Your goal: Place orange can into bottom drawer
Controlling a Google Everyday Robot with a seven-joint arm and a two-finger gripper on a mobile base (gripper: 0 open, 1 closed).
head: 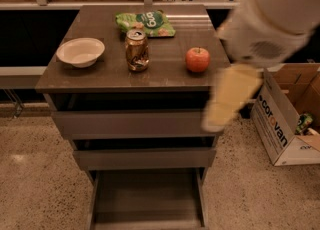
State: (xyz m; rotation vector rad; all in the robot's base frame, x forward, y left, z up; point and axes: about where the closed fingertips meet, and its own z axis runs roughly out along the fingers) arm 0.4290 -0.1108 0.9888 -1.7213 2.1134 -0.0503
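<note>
The orange can [137,50] stands upright in the middle of the cabinet top [165,76], between a bowl and an apple. The bottom drawer [147,199] is pulled open at the foot of the cabinet, and its flat floor is bare. My arm comes in from the upper right, white and cream and blurred. My gripper [214,120] is at its lower end, in front of the cabinet's right front corner but higher than the cabinet top, well right of the can. It holds nothing that I can see.
A white bowl [80,52] sits at the left of the top and a red-orange apple [198,59] at the right. A green chip bag [146,23] lies behind the can. An open cardboard box [290,119] stands on the floor to the right.
</note>
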